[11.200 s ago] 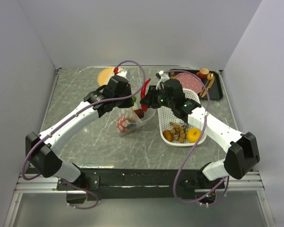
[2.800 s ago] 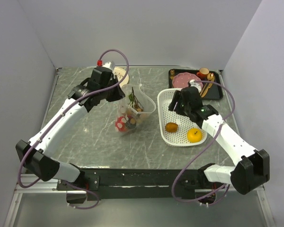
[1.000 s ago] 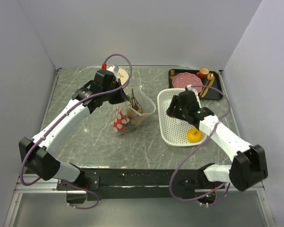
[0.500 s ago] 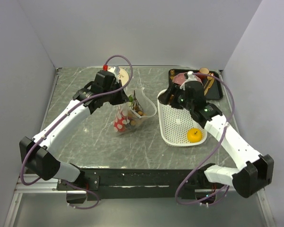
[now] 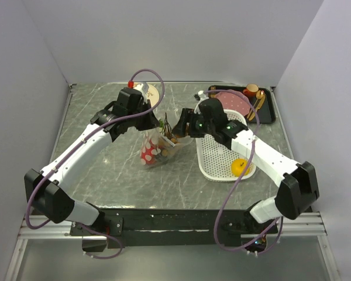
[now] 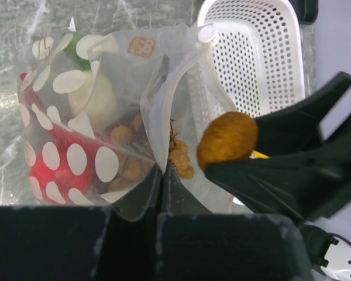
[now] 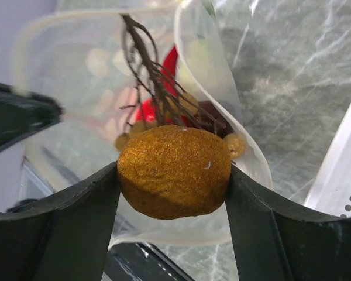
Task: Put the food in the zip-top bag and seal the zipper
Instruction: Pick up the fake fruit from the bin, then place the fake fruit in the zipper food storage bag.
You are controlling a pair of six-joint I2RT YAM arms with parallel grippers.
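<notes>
The zip-top bag (image 5: 157, 145) stands mid-table, clear with white dots, its mouth gaping upward. My left gripper (image 5: 154, 124) is shut on the bag's upper edge (image 6: 158, 153) and holds it up. Inside the bag (image 6: 93, 117) lie red pieces, a white-and-green vegetable, small brown nuts and a dark twig. The zipper (image 6: 206, 34) runs along the mouth, unsealed. My right gripper (image 7: 173, 187) is shut on the brown oval (image 7: 174, 170) and hangs just above the mouth; the oval (image 6: 228, 139) also shows in the left wrist view. A yellow round fruit (image 5: 240, 167) lies in the basket.
The white perforated basket (image 5: 215, 153) sits right of the bag, under my right arm. A black tray (image 5: 269, 111) with a pink plate (image 5: 231, 99) and utensils is at the back right. Grey walls close in the table's sides and back.
My right gripper has lifted the brown oval out of the basket and carried it left to the bag's mouth. The left gripper has kept its hold on the bag edge.
</notes>
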